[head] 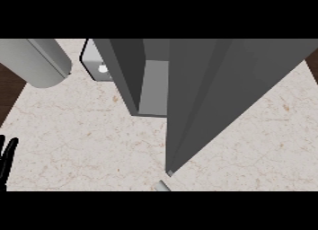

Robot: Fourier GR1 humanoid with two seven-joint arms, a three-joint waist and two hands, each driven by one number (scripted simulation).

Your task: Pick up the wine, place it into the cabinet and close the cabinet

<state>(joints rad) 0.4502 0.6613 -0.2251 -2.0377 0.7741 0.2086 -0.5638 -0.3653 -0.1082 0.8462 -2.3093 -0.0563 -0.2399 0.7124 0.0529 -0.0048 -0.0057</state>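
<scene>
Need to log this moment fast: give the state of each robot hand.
Left robot hand: open, fingers straight and pointing up, resting at the view's left edge, holding nothing.
Right robot hand: not in view; its state cannot be told.

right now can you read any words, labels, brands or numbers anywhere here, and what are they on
None. No readable text shows on the cabinet, its open door, the grey cylinder at upper left, or the marbled counter. No wine label is in view. The left hand carries no markings either.
</scene>
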